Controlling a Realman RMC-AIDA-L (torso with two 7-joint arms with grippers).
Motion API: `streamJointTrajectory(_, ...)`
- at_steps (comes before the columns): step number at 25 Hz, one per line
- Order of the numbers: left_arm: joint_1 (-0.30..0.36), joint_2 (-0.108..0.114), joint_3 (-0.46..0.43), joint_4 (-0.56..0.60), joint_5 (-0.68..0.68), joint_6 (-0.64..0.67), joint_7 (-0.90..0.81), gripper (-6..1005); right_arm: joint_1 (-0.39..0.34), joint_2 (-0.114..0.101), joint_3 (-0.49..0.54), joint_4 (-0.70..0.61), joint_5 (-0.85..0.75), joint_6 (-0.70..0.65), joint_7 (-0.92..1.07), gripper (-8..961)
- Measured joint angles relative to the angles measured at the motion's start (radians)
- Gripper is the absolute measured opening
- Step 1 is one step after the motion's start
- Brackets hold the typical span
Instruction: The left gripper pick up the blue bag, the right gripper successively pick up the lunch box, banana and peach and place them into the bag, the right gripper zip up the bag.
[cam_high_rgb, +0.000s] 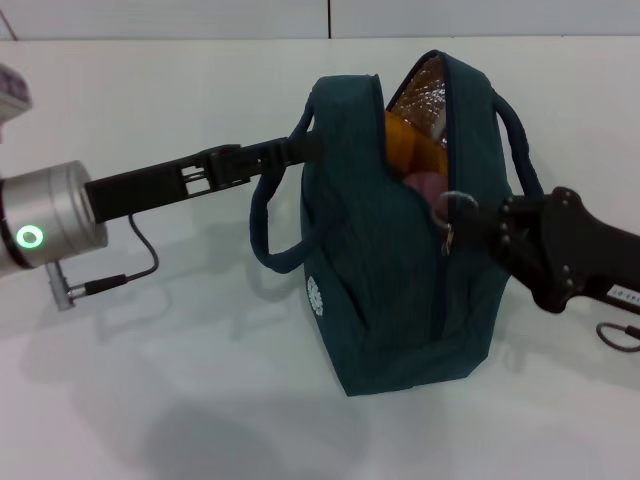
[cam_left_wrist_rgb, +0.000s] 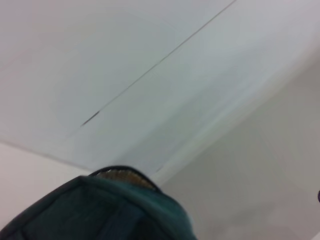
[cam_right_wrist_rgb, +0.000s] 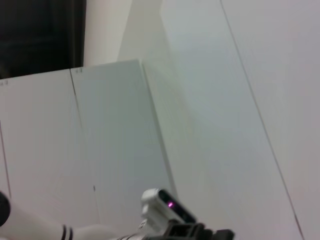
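— Bag?
— Standing upright on the white bench (cam_high_rgb: 150, 400): the blue bag (cam_high_rgb: 400, 290), top unzipped at the far end, silver foil lining (cam_high_rgb: 420, 95) showing in the gap. White round logo (cam_high_rgb: 316, 296) facing the near side.
— Contents?
— Visible through the opening: the banana (cam_high_rgb: 405, 145), yellow-orange, lying against the lining, and just below it the peach (cam_high_rgb: 425, 186), pink. Lunch box not seen.
— Left hand?
— Reaching in from the left, the left hand (cam_high_rgb: 305, 148) opening by the near loop handle (cam_high_rgb: 270, 240) at the bag's upper edge. In the left wrist view, only a teal corner of the bag (cam_left_wrist_rgb: 100, 215) against pale wall.
— Right hand?
— At the bag's right side, the right hand (cam_high_rgb: 470, 222) right at the metal ring zip pull (cam_high_rgb: 450, 210), fingertips meeting the ring; closed on it.
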Motion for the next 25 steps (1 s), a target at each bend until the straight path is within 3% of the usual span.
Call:
streamJointTrajectory(10, 0.071, -0.001, 0.0, -0.002, -0.036, 0.125, 0.193, 630, 0.039, 0.002, -0.003, 0.005, 0.137, 0.006, 0.005, 30)
streamJointTrajectory(14, 0.095, -0.001, 0.001, -0.027, -0.032, 0.152, 0.28, 704, 0.109, 0.004, -0.017, 0.03, 0.157, 0.035, 0.027, 32)
streamJointTrajectory(21, 0.153, -0.002, -0.013, -0.041, -0.048, 0.158, 0.431, 834, 0.218, 0.005, -0.132, 0.031, 0.158, 0.104, 0.037, 35)
streamJointTrajectory(25, 0.178, -0.005, -0.04, -0.049, -0.058, 0.11, 0.523, 823, 0.258, 0.005, -0.176, 0.027, 0.186, 0.134, 0.038, 37)
